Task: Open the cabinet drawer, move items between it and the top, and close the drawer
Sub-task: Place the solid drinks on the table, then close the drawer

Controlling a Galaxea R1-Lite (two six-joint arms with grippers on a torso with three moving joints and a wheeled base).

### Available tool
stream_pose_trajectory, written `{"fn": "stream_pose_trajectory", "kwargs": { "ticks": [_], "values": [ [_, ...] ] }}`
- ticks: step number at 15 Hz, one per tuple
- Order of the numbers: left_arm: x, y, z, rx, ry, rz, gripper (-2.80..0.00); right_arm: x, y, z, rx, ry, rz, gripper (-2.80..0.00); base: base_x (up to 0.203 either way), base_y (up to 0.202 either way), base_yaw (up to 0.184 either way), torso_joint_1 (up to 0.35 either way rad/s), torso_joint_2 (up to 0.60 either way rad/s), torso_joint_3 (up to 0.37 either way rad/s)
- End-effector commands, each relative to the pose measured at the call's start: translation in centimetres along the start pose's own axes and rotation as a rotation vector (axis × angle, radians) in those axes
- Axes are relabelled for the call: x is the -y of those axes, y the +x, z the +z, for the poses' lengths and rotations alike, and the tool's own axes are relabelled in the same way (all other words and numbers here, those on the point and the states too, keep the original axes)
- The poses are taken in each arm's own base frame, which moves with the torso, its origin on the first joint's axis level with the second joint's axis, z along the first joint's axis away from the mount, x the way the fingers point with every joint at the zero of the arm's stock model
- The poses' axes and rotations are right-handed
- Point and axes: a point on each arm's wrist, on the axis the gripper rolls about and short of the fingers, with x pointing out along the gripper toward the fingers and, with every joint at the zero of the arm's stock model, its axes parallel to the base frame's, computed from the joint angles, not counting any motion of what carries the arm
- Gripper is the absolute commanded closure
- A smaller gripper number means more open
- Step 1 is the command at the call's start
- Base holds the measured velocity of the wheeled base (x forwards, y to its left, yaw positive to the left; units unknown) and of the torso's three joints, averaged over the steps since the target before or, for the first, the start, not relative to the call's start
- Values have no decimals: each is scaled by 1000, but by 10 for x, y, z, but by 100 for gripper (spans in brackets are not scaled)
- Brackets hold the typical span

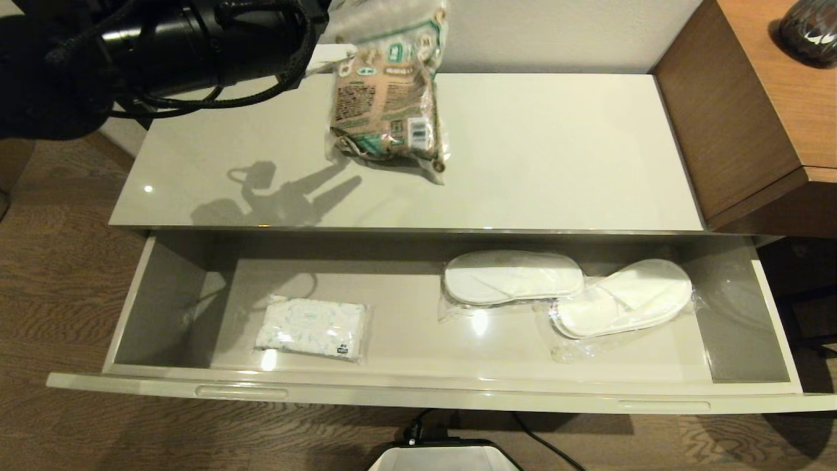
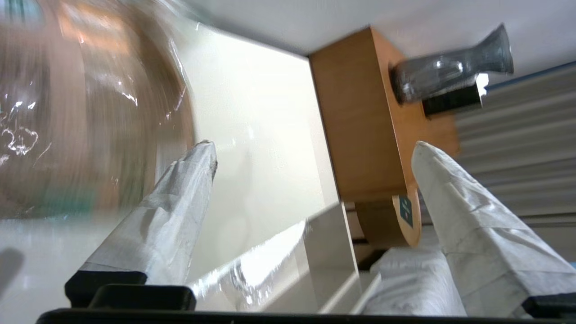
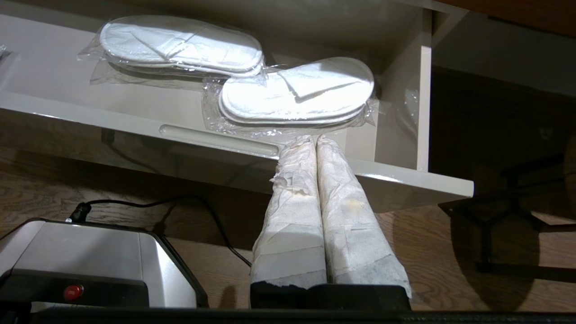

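You can read no word anywhere: the snack bag [image 1: 387,98] at twelve o'clock on the top [image 1: 556,150] carries dense print, green label patches and a white barcode sticker toward its five o'clock corner, all illegible.

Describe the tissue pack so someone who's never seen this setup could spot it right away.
Look at the long beige cabinet with its wide drawer pulled open. Inside, toward the left end, the tissue pack lies flat by itself. It is a soft white rectangle with a pale blue pattern, unlike the two plain white wrapped slipper pairs over on the right.
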Motion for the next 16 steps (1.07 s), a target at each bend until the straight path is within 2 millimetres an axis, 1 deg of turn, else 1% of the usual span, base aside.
{"fn": "stream_pose_trajectory", "kwargs": {
  "ticks": [1, 3, 4, 8, 9, 11, 12, 13, 15, 16],
  "values": [
    [21, -38, -2, -12, -9, 7, -280, 0, -2, -1, 21, -1, -3, 0, 0, 0, 0, 0, 0, 0],
    [26, -58, -12, -39, -26, 29, -280, 0, -2, -1, 21, -1, -3, 0, 0, 0, 0, 0, 0, 0],
    [26, -71, -23, -74, -47, 55, -280, 0, -2, -1, 21, -1, -3, 0, 0, 0, 0, 0, 0, 0],
    [39, -132, -60, -211, -127, 150, -280, 0, -2, -1, 21, -1, -3, 0, 0, 0, 0, 0, 0, 0],
    [45, -149, -69, -240, -145, 172, -280, 0, -2, -1, 21, -1, -3, 0, 0, 0, 0, 0, 0, 0],
    [52, -178, -84, -288, -175, 229, -280, 0, -2, -1, 21, -1, -3, 0, 0, 0, 0, 0, 0, 0],
    [54, -191, -92, -323, -196, 276, 0, 0, -2, -1, 21, -1, -3, 0, 0, 0, 0, 0, 0, 0],
    [57, -205, -98, -340, -208, 318, 0, 0, -2, -1, 21, -1, -3, 0, 0, 0, 0, 0, 0, 0],
    [57, -219, -107, -365, -231, 385, 0, 0, -2, -1, 21, -1, -3, 0, 0, 0, 0, 0, 0, 0],
    [62, -232, -110, -357, -232, 401, 0, 0, -2, -1, 21, -1, -3, 0, 0, 0, 0, 0, 0, 0]
  ]
}}
